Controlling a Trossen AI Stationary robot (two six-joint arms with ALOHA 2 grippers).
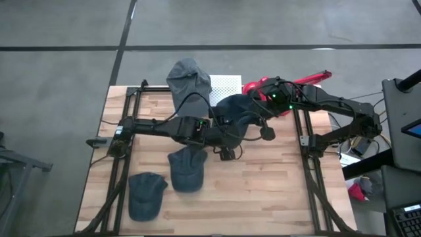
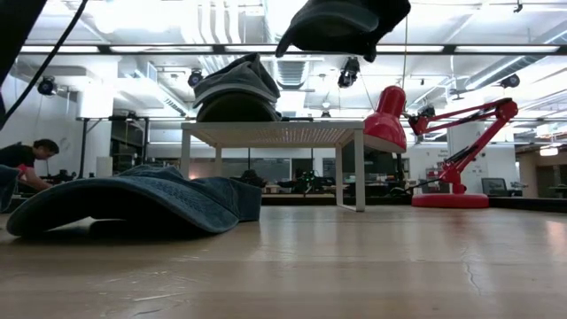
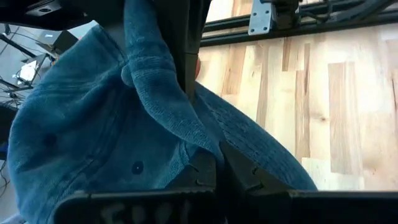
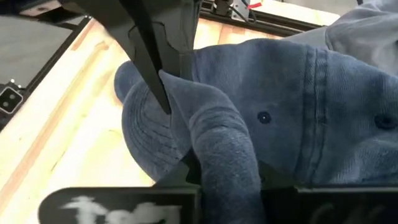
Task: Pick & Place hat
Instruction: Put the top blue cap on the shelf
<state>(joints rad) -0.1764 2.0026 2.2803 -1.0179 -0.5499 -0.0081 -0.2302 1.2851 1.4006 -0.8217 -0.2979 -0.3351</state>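
A dark blue denim hat point(image 1: 238, 108) is held aloft above the pale planked wooden counter point(image 1: 263, 184), near its far edge, between both arms. The left claw point(image 3: 214, 171) is clamped on a rolled fold of the soft, washed fabric, and the right claw point(image 4: 224, 168) is likewise pinched shut on a thick fold beside the curved, stitched brim. A small eyelet is seen in the crown. Two further blue hats point(image 1: 187, 170) point(image 1: 146, 194) lie flat on the near left of the counter. A grey hat point(image 1: 189, 79) is seen on a white perforated stand point(image 1: 225, 85) at the far edge, beside a glossy red desk lamp point(image 2: 443, 142).
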